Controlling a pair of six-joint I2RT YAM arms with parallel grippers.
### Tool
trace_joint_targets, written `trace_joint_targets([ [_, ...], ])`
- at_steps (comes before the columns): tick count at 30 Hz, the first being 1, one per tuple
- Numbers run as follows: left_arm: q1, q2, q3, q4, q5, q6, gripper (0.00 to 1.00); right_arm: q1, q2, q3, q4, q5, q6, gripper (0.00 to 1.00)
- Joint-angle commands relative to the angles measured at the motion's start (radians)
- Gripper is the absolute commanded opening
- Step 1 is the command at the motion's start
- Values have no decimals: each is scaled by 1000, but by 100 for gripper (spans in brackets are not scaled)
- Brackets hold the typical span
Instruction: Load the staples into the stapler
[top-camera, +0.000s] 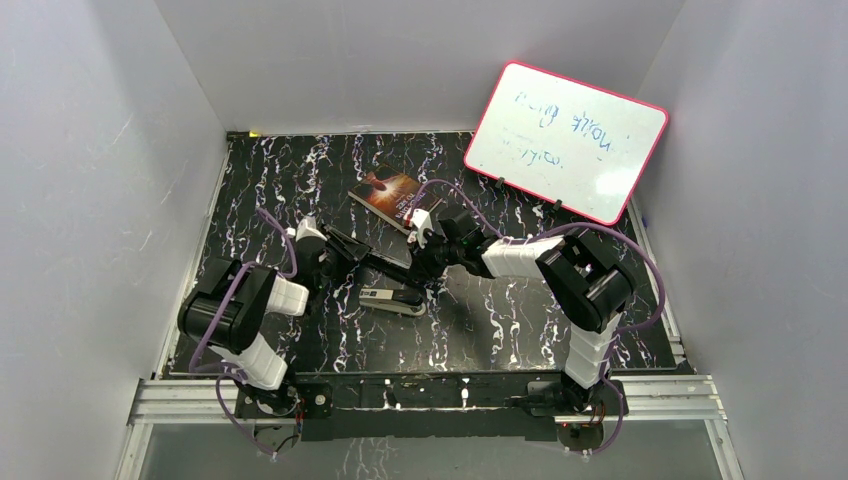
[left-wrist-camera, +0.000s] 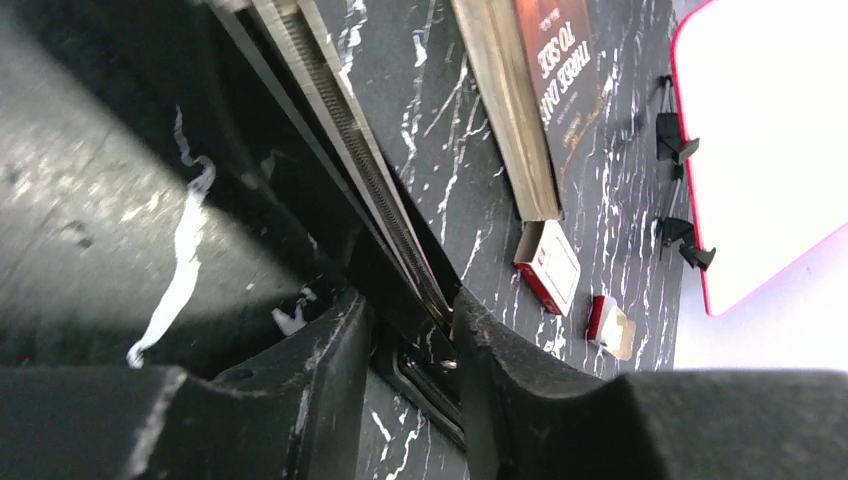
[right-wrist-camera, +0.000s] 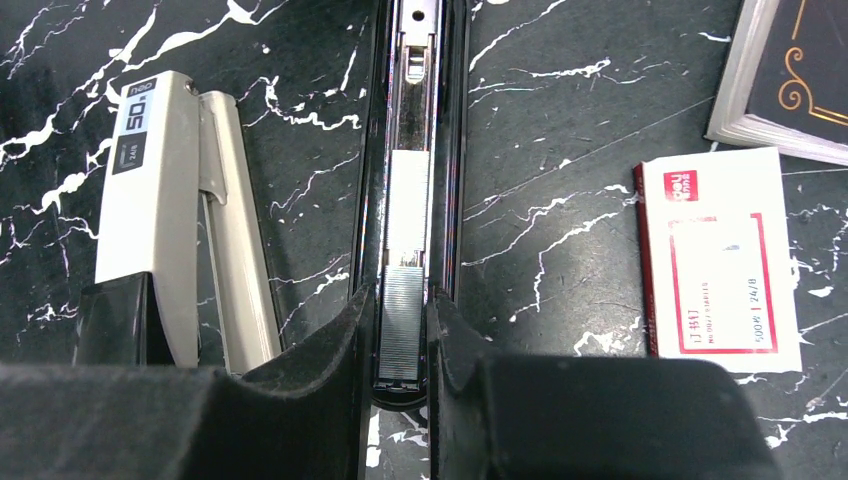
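Note:
A black stapler (top-camera: 375, 258) lies opened out on the marbled table between my two arms. In the right wrist view its long magazine channel (right-wrist-camera: 412, 120) runs straight up, and a strip of silver staples (right-wrist-camera: 404, 340) lies in its near end. My right gripper (right-wrist-camera: 400, 298) is shut on the sides of that channel, one finger each side of the strip. My left gripper (left-wrist-camera: 408, 300) clamps the stapler's other end, where the spring rail (left-wrist-camera: 340, 110) meets the base. The white-and-red staple box (right-wrist-camera: 720, 260) lies to the right.
A white-grey stapler (right-wrist-camera: 160, 200) lies just in front of the black one in the top view (top-camera: 393, 300). A dark book (top-camera: 385, 192) sits behind, and a pink-framed whiteboard (top-camera: 565, 140) leans at the back right. A small red-and-white box part (left-wrist-camera: 610, 327) lies beyond the box (left-wrist-camera: 548, 265).

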Motion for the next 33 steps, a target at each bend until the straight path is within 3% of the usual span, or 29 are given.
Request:
trace_joint_targets([
  [1, 3, 21, 62, 42, 79, 174, 29, 12, 23, -14, -17, -41, -25, 0],
  [8, -3, 0, 68, 40, 110, 312, 21, 11, 41, -3, -18, -39, -42, 0],
  [12, -39, -34, 65, 38, 101, 388, 22, 12, 49, 4, -18, -41, -47, 0],
  [25, -240, -146, 98, -164, -139, 677, 41, 11, 54, -1, -6, -47, -53, 0],
  [33, -346, -164, 91, -236, -210, 758, 50, 12, 59, -12, 36, -65, -75, 0],
])
